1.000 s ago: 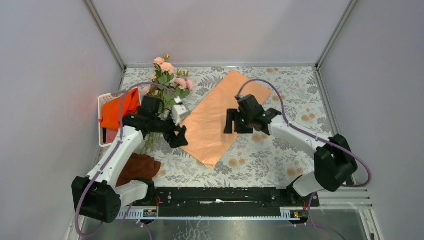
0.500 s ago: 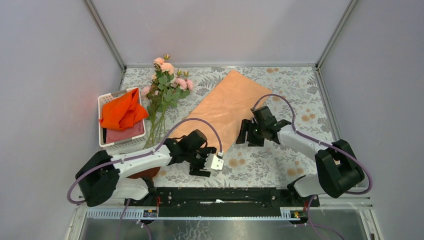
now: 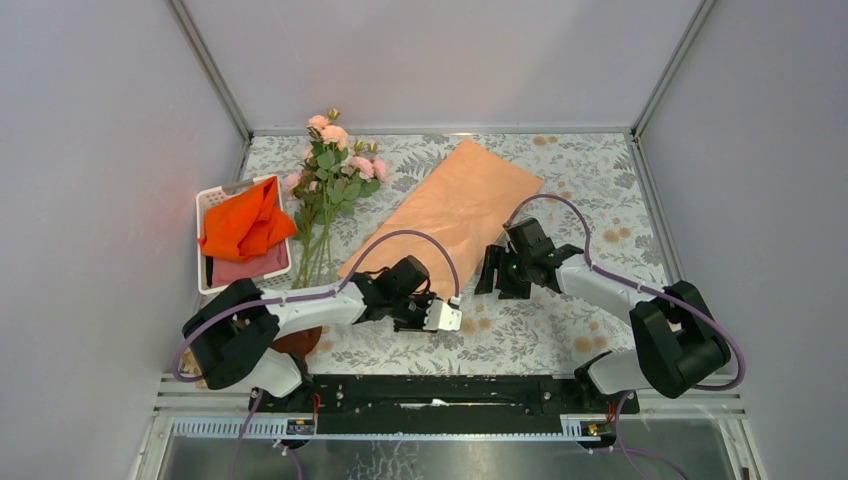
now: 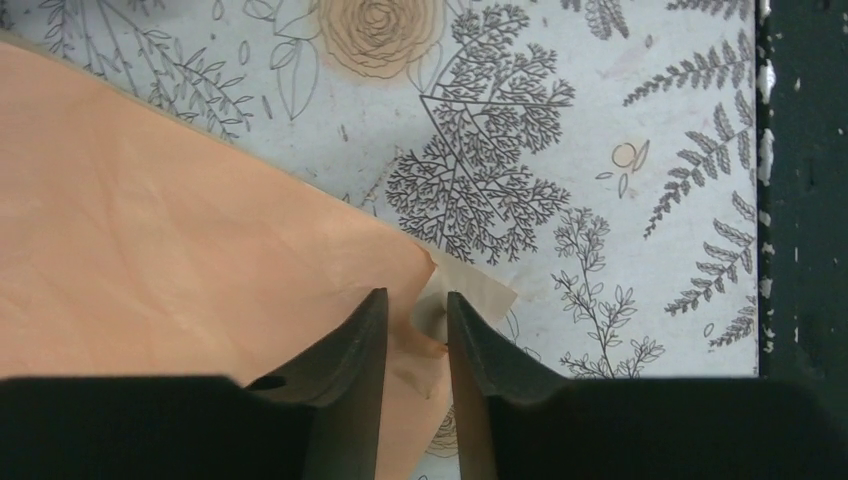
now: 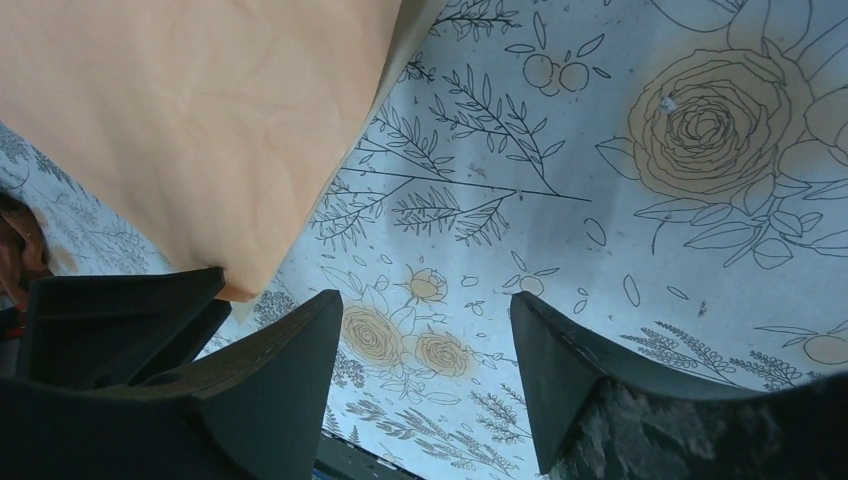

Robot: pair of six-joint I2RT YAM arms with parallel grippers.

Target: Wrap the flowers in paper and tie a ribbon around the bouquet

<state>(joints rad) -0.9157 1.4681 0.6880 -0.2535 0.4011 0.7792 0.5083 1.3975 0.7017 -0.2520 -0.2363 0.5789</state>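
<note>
**Peach paper (image 3: 445, 215): near corner sitting between the left fingers**

Looking down from the top view: finding the paper lying flat and diagonal on the floral tablecloth (image 3: 560, 330). Left gripper (image 3: 420, 305) hanging low over the near corner, with the fingertips hidden under the wrist.

Switching to the left wrist view: seeing both fingers (image 4: 362, 345) standing a narrow gap apart and straddling that corner. Also seeing a paler tan tab (image 4: 480, 290) poking out from under it. Not managing to tell whether pinching the sheet or only flanking it.

Checking the right gripper (image 3: 503, 280): sitting just beside the paper's right edge. In its own wrist view, showing jaws spread wide over bare cloth, gripping nothing.

Noting the flowers (image 3: 335, 180) lying well left of the paper, stems pointing toward the arms. Lying beside a white basket (image 3: 201, 225) holding an orange cloth (image 3: 245, 220). Noting a brown cloth (image 3: 300, 340) half hidden behind the left arm.
</note>
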